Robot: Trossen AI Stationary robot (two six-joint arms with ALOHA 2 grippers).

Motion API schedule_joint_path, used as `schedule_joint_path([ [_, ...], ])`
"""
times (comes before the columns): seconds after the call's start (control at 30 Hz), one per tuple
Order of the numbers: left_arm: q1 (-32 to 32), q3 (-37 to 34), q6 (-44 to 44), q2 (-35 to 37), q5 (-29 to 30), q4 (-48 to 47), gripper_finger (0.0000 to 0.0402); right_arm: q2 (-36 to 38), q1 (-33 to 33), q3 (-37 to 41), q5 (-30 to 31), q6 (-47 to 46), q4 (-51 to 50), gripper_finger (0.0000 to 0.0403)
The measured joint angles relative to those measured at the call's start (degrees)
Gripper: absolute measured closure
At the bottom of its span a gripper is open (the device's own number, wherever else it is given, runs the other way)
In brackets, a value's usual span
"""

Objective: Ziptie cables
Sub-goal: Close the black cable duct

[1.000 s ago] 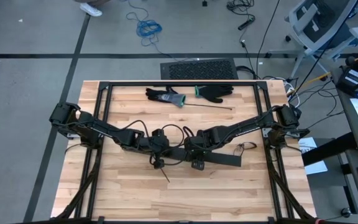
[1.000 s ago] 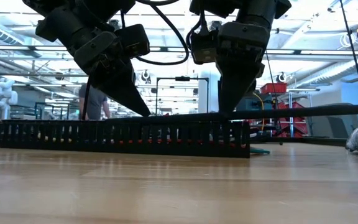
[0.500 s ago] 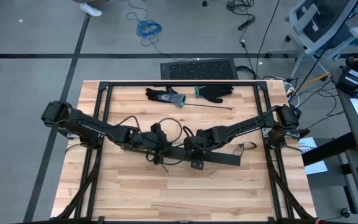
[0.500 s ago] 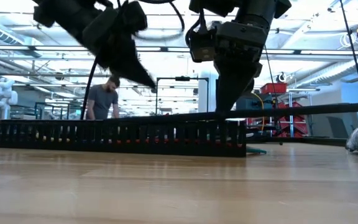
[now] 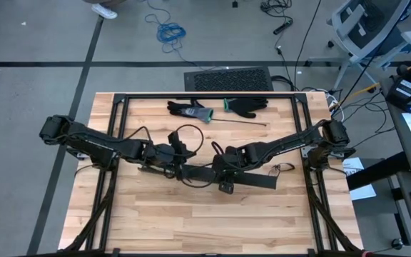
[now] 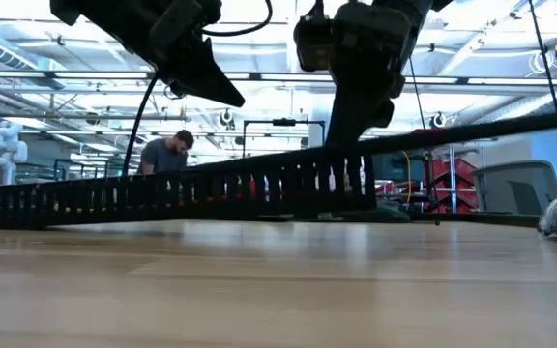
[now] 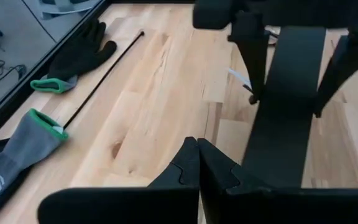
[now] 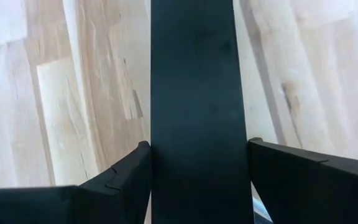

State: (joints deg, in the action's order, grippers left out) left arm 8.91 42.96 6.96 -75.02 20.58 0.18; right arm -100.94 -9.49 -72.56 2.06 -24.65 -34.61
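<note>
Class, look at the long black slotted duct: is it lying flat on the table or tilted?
Tilted. In the low view the duct rises toward the right gripper, whose jaws clamp it; its far end rests on the table.

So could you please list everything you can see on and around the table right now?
Slotted duct: one, black, mid-table, one end lifted.
Gloves: two, grey and black with green cuffs, far edge.
Thin rod: one, black, beside the gloves.
Keyboard: one, dark, beyond the table.
Cable coil: one, blue, on the floor.
Person: one, background.
Table: one, light wood.
Left end effector: shut, above the duct.
Right end effector: clamped on the duct.
</note>
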Motion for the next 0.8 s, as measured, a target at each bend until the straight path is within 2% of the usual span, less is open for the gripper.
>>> schedule_joint_path([
  [0.47, 0.07, -0.07, 0.17, -0.04, -0.02, -2.25, 0.0401, 0.34, 0.02, -0.02, 0.72, 0.34, -0.70, 0.0178],
  [0.8, 0.07, -0.07, 0.15, -0.05, -0.04, -2.38, 0.0401, 0.32, 0.02, -0.03, 0.89, 0.06, -0.67, 0.0150],
])
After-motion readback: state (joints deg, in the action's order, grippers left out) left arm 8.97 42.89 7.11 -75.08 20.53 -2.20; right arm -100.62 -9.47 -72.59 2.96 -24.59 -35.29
